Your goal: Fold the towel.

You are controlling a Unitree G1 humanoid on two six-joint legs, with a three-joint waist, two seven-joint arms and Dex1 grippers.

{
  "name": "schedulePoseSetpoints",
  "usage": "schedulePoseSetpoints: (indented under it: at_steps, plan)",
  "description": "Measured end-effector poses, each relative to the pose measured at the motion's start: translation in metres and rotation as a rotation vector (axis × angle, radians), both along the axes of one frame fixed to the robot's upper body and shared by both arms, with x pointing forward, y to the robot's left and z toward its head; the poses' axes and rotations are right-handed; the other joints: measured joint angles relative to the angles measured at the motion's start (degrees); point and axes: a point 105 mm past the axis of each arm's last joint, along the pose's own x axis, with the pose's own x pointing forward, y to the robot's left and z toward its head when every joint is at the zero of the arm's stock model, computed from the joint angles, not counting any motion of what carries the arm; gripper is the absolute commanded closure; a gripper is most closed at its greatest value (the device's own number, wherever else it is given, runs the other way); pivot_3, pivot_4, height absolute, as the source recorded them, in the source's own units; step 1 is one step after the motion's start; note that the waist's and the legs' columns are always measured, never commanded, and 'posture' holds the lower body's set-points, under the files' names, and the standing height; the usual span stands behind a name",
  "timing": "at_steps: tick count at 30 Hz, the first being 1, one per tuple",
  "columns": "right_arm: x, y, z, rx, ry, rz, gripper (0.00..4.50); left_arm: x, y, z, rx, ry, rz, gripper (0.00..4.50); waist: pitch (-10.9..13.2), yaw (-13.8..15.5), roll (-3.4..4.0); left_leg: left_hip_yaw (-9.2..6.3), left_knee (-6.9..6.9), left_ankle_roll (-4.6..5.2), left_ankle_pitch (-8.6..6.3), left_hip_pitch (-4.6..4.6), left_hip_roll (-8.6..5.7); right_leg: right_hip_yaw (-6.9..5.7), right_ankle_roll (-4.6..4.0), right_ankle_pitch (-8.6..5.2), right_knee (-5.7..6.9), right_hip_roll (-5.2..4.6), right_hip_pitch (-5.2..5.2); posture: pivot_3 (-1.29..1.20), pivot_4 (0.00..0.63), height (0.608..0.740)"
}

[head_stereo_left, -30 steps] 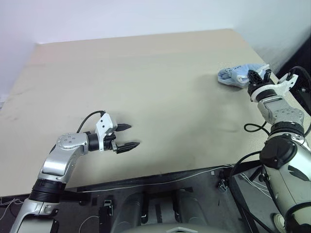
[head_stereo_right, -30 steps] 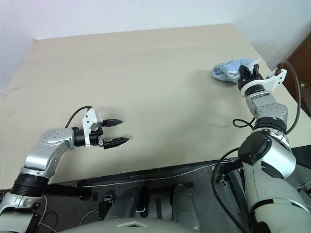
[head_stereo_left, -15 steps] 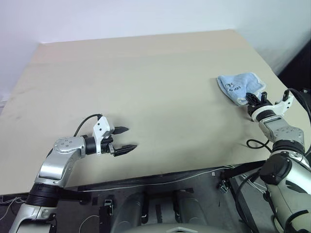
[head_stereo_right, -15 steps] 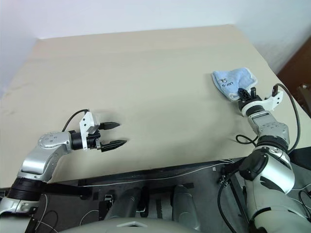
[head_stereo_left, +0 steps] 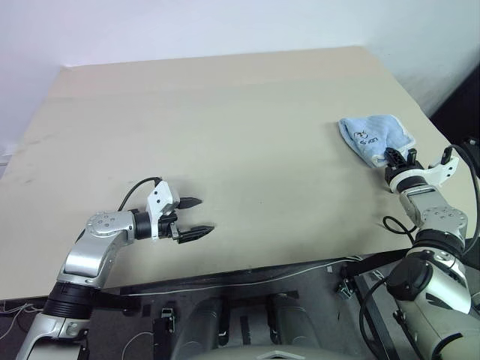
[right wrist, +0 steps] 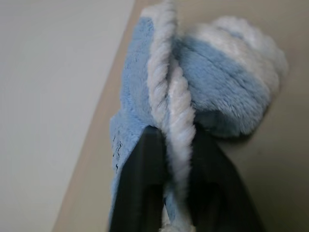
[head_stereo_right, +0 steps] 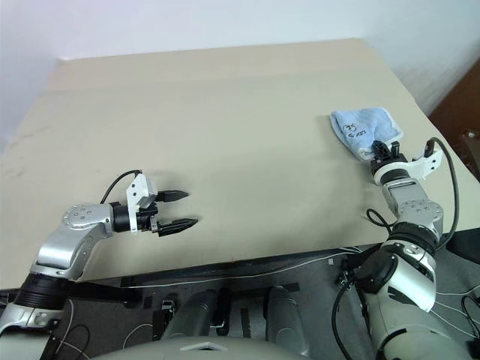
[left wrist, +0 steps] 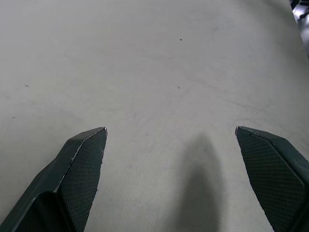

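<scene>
The towel (head_stereo_left: 370,132) is light blue terry cloth with whitish edging and a small dark printed mark. It lies in a small flat patch near the table's right edge. My right gripper (head_stereo_left: 395,156) sits at the towel's near corner, level with the table. In the right wrist view its two black fingers (right wrist: 145,183) stand close together with the thick white edging (right wrist: 179,113) pinched between them. My left gripper (head_stereo_left: 196,217) hovers open over bare table at the near left, far from the towel. Nothing lies between its fingers (left wrist: 84,159).
The beige table (head_stereo_left: 225,112) stretches wide between the two arms. Its right edge runs just beside the towel, and its front edge lies just behind the left gripper. Black cables hang below the front edge.
My right gripper has come down and back toward the near edge with the towel's corner. The towel went from a raised bunch to lying spread on the table. The left arm stayed still.
</scene>
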Motion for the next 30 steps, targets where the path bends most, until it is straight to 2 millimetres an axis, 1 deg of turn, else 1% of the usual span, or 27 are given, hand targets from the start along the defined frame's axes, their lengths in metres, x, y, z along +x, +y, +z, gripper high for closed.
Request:
schedulePoseSetpoints:
  at_steps: [3, 8, 13, 15, 17, 20, 22, 23, 25, 28, 30]
  plan:
    - [-0.001, 0.006, -0.004, 0.020, 0.006, 0.016, 1.77, 0.000, -0.001, 0.000, 0.002, 0.000, -0.006, 0.00, 0.0, -0.2, 0.00, 0.00, 0.01, 0.00, 0.00, 0.02, 0.00, 0.01, 0.00, 0.00, 0.04, 0.00, 0.00, 0.00, 0.150, 0.740]
    - [-0.004, 0.003, 0.003, 0.045, -0.015, 0.011, 0.03, 0.002, -0.003, 0.002, 0.006, -0.008, -0.013, 0.00, 0.0, -0.2, 0.01, 0.00, 0.02, 0.00, 0.00, 0.03, 0.00, 0.01, 0.00, 0.00, 0.05, 0.01, 0.00, 0.00, 0.150, 0.740]
    - [-0.011, -0.004, 0.005, 0.085, -0.006, 0.015, 0.03, 0.003, -0.004, 0.001, 0.007, -0.005, -0.007, 0.00, 0.0, 0.1, 0.01, 0.00, 0.05, 0.01, 0.01, 0.02, 0.00, 0.00, 0.00, 0.00, 0.04, 0.00, 0.02, 0.00, 0.150, 0.740]
    - [-0.016, -0.007, 0.009, 0.080, -0.011, 0.028, 0.03, 0.002, -0.003, 0.000, 0.007, -0.004, -0.003, 0.00, 0.0, 0.1, 0.02, 0.00, 0.05, 0.01, 0.00, 0.01, 0.00, 0.01, 0.00, 0.00, 0.04, 0.00, 0.02, 0.00, 0.150, 0.740]
    - [-0.022, -0.008, 0.016, 0.033, -0.018, 0.062, 0.03, 0.001, -0.002, -0.002, 0.008, 0.000, 0.001, 0.00, 0.0, 0.1, 0.03, 0.00, 0.05, 0.02, 0.01, 0.01, 0.00, 0.01, 0.00, -0.01, 0.04, 0.00, 0.01, 0.00, 0.150, 0.740]
    - [-0.035, 0.001, 0.030, -0.166, -0.012, 0.178, 0.03, 0.000, 0.001, -0.003, -0.001, 0.007, 0.020, 0.00, 0.0, 0.1, 0.04, 0.00, 0.05, 0.03, 0.01, -0.01, 0.01, 0.02, 0.00, -0.01, 0.04, -0.01, 0.00, 0.00, 0.150, 0.740]
    - [-0.047, 0.023, 0.039, -0.362, -0.014, 0.338, 0.03, 0.004, 0.002, 0.009, -0.097, -0.016, 0.058, 0.00, 0.0, 0.1, 0.05, 0.00, 0.10, 0.04, 0.01, -0.02, 0.03, 0.01, 0.00, -0.02, 0.05, -0.01, 0.00, 0.00, 0.150, 0.740]
    - [-0.052, 0.039, 0.042, -0.454, -0.022, 0.426, 0.03, 0.005, 0.002, 0.018, -0.148, -0.028, 0.069, 0.00, 0.0, 0.0, 0.03, 0.00, 0.16, 0.04, 0.01, -0.02, 0.07, 0.00, 0.01, -0.02, 0.06, 0.02, 0.01, 0.00, 0.150, 0.740]
    - [-0.061, 0.062, 0.045, -0.612, -0.056, 0.551, 0.03, 0.004, 0.001, 0.030, -0.198, -0.043, 0.061, 0.00, 0.0, -0.1, 0.04, 0.00, 0.24, 0.05, 0.00, -0.02, 0.09, -0.01, 0.01, -0.03, 0.06, 0.03, 0.06, 0.00, 0.150, 0.740]
    - [-0.070, 0.088, 0.046, -0.819, -0.118, 0.718, 0.03, 0.002, 0.003, 0.040, -0.248, -0.043, 0.064, 0.00, 0.0, 0.0, 0.04, 0.00, 0.45, 0.07, -0.02, -0.02, 0.08, -0.05, -0.03, -0.05, 0.09, 0.04, 0.13, 0.00, 0.150, 0.740]
    - [-0.072, 0.099, 0.051, -0.940, -0.181, 0.771, 0.03, 0.001, 0.005, 0.042, -0.240, -0.042, 0.059, 0.00, 0.0, 0.0, 0.03, 0.00, 0.56, 0.07, -0.04, -0.02, 0.09, -0.05, -0.08, -0.09, 0.08, 0.04, 0.18, 0.00, 0.150, 0.740]
